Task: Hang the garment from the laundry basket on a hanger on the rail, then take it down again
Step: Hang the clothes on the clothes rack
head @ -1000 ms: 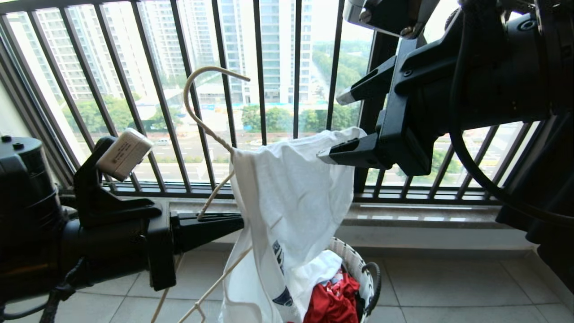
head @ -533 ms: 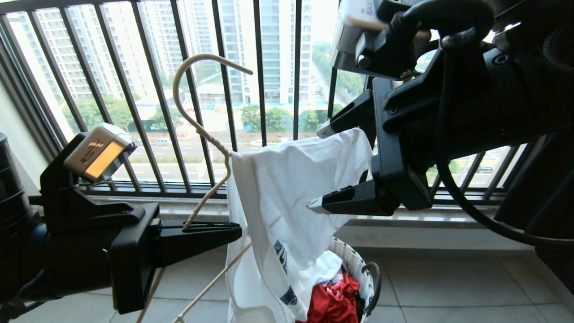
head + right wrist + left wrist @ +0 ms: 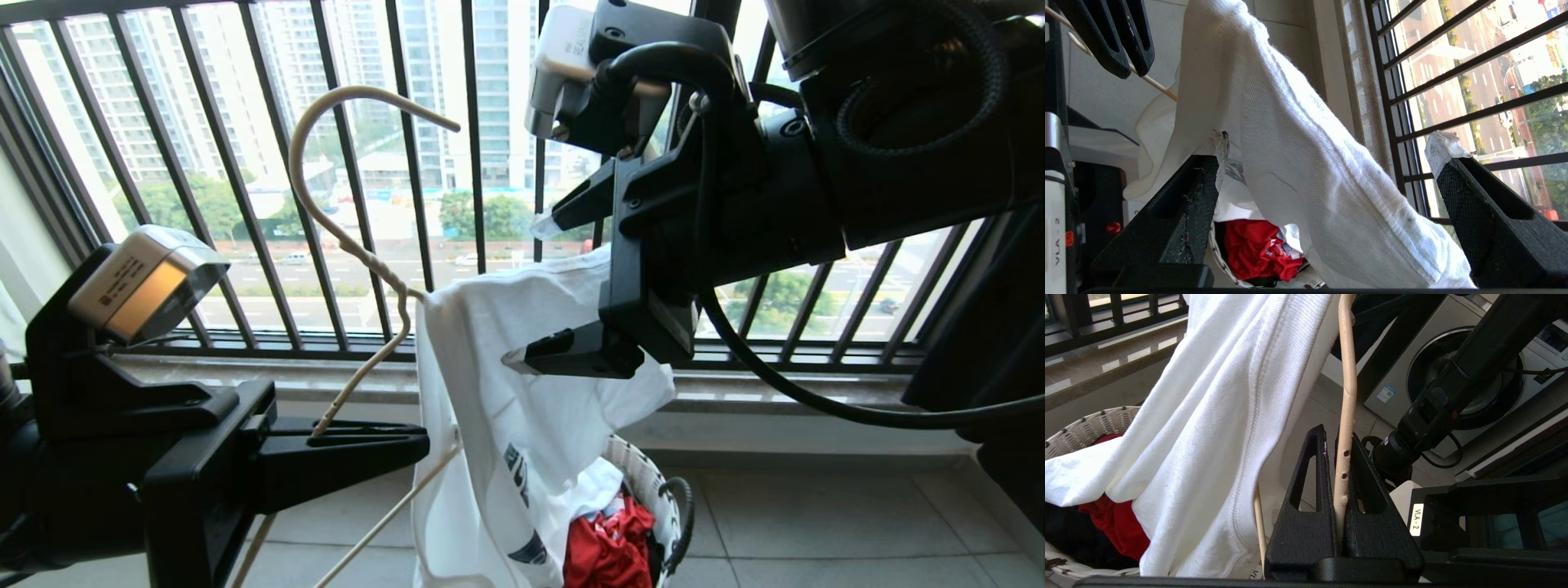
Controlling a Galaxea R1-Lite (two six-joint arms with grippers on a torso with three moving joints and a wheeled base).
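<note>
At the far left of the head view the left hand [image 3: 408, 445] is seen low, pointing toward the middle, its fingers [image 3: 1306, 486] pressed tight on one thin arm of the cream hanger [image 3: 326, 220]; the grip is confirmed in the left wrist view, where the wire is pinched between the two black pads. The hanger's long hook is raised in front of the black window bars [image 3: 473, 131], clear of any support, and no rail is seen. Just right of the hook's neck the white T-shirt [image 3: 522, 384] is draped over the hanger's shoulder and hangs down, its dark chest print partly folded inward. Its lower edge falls into the white woven basket [image 3: 653, 482] on the tiled floor [image 3: 816, 523], where a red cloth [image 3: 608, 551] is also lying. Further right the right hand [image 3: 522, 290] is held against the shirt's upper edge with its fingers spread wide; in the right wrist view a fold of the shirt is seen lying between the parted fingers [image 3: 1180, 216], gripped by neither.
</note>
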